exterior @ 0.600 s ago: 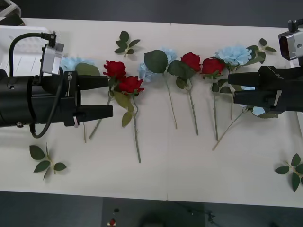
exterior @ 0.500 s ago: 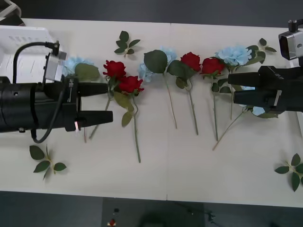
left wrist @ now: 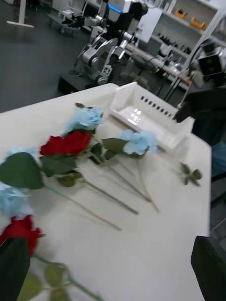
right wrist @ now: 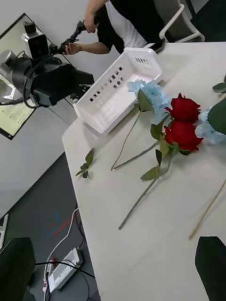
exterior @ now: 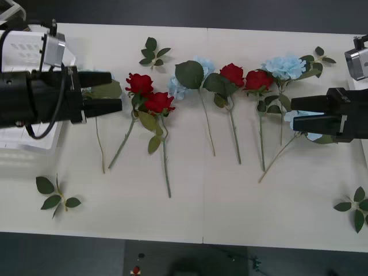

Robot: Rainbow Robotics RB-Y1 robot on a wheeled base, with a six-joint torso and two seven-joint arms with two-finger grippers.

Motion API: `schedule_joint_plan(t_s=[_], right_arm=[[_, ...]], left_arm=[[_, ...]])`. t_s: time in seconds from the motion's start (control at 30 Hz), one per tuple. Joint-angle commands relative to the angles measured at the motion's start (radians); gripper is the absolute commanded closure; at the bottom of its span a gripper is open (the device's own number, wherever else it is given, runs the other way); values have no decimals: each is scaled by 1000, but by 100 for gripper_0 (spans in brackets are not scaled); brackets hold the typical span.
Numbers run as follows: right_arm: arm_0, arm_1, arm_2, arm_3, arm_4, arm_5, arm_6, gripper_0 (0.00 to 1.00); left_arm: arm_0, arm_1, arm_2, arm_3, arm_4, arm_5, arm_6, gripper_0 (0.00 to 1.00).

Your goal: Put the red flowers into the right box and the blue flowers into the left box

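The left box [exterior: 26, 135], a white slotted basket, is seen at the far left edge of the table [exterior: 230, 207], partly covered by the left arm; no flowers can be made out inside it in the right wrist view [right wrist: 117, 89]. The right box [left wrist: 150, 115] stands at the table's right end, and its interior appears bare in the left wrist view. The red flowers [exterior: 150, 95] and the blue flowers [exterior: 284, 66] are spread in a row across the middle of the table, all lying flat outside both boxes. The left gripper [exterior: 104, 92] is held with its fingers parted and empty, high above a pale blue bloom and its leaf beside the left box. The right gripper [exterior: 307, 114] is held released, with nothing between its parted fingers. Loose leaf sprigs [exterior: 54, 195] lie near the corners.
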Motion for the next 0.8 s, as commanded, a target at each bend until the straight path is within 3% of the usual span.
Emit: schedule_joint_plan(t_s=[0.03, 0.2, 0.43, 0.67, 0.8], right_arm=[[-1, -86, -18, 3, 34, -10, -337, 0], [4, -164, -18, 5, 111, 19, -854, 0], [10, -213, -18, 8, 264, 44, -1372, 0], [19, -177, -18, -9, 545, -28, -1634, 0], [47, -109, -18, -37, 741, -148, -1676, 0]], left_arm=[[-147, 1, -4, 109, -132, 66, 275, 0], [-296, 1, -106, 300, -282, 207, 515, 0], [-328, -3, -177, 431, -434, 304, 712, 0], [-322, -4, -177, 541, -616, 321, 772, 0], [-319, -38, -175, 558, -733, 247, 775, 0]])
